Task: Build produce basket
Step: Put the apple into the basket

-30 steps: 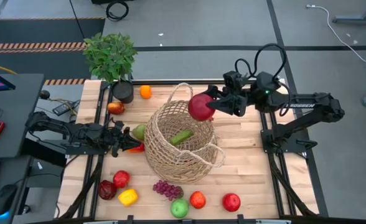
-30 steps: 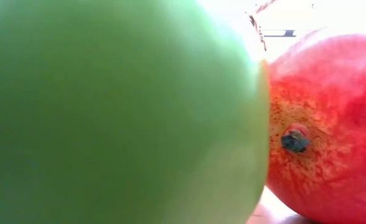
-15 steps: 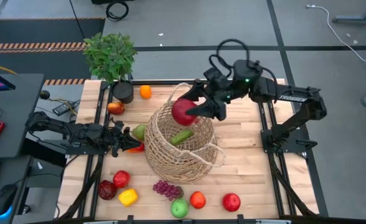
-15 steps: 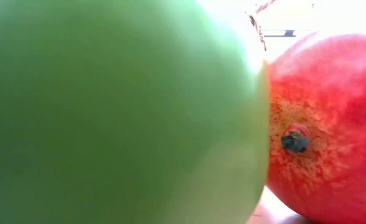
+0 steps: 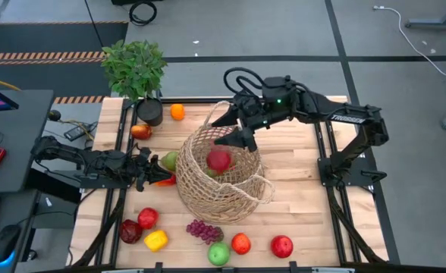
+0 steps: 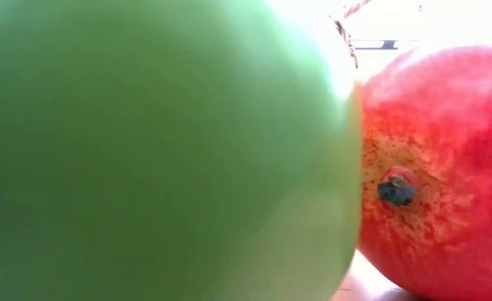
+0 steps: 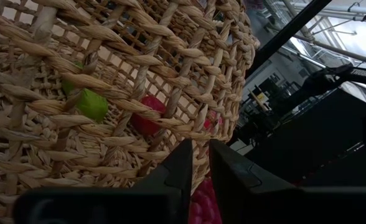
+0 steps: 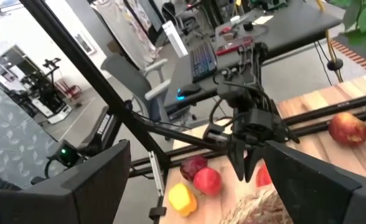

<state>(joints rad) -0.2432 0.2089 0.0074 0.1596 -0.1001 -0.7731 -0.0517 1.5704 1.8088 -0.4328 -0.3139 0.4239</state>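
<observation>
Right gripper (image 5: 234, 130) over far rim of basket (image 5: 219, 193), fingers spread and empty, red apple (image 5: 219, 160) inside basket beside green cucumber (image 7: 91, 102), left gripper (image 5: 151, 173) clenched just left of basket, other produce on table (image 5: 306, 197).

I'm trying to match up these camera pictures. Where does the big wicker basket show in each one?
High view: the basket sits mid-table.
Low view: not clearly in it; a green fruit and a red fruit block the picture.
Left wrist view: its woven wall fills the left side.
Right wrist view: only a bit of rim at the bottom edge.
Shared landmark: the left gripper beside the basket.
</observation>
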